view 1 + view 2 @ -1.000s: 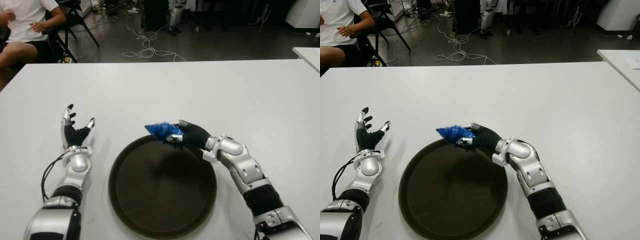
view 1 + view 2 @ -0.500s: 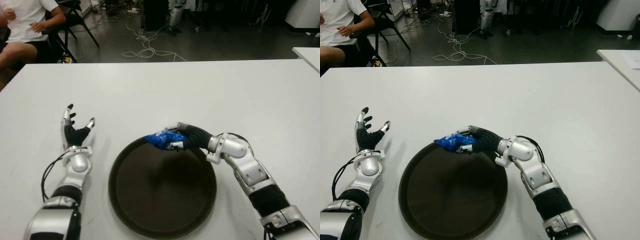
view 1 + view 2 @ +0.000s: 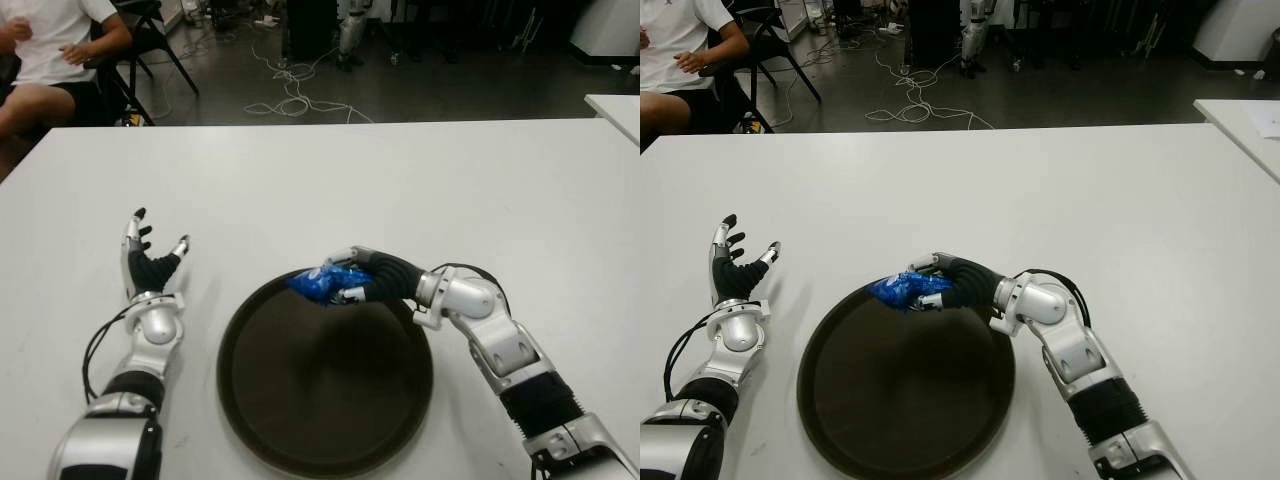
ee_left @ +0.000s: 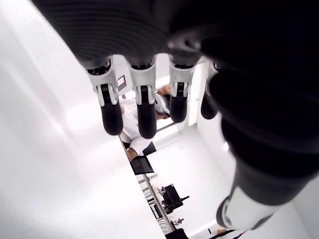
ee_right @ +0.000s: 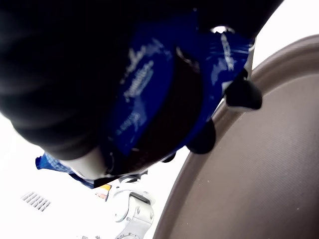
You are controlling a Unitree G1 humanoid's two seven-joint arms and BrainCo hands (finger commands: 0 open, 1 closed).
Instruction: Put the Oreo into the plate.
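A blue Oreo packet (image 3: pixel 322 282) is gripped in my right hand (image 3: pixel 352 280), fingers curled around it, just above the far rim of the round dark brown plate (image 3: pixel 325 395). From the right wrist camera the blue wrapper (image 5: pixel 149 94) fills the palm, and the plate's rim (image 5: pixel 209 144) curves close beneath it. My left hand (image 3: pixel 148 258) shows to the left of the plate over the white table (image 3: pixel 480 190), fingers spread upward and holding nothing. In the left wrist view its fingers (image 4: pixel 142 99) stand straight and apart.
A seated person (image 3: pixel 45 55) and a black chair (image 3: pixel 150 40) are beyond the table's far left corner. Cables (image 3: pixel 290 85) lie on the dark floor behind. Another white table's corner (image 3: pixel 615 108) shows at far right.
My right hand has carried the Oreo packet lower and slightly toward me, from above the table by the plate's far rim to over the rim itself. The left hand has not moved.
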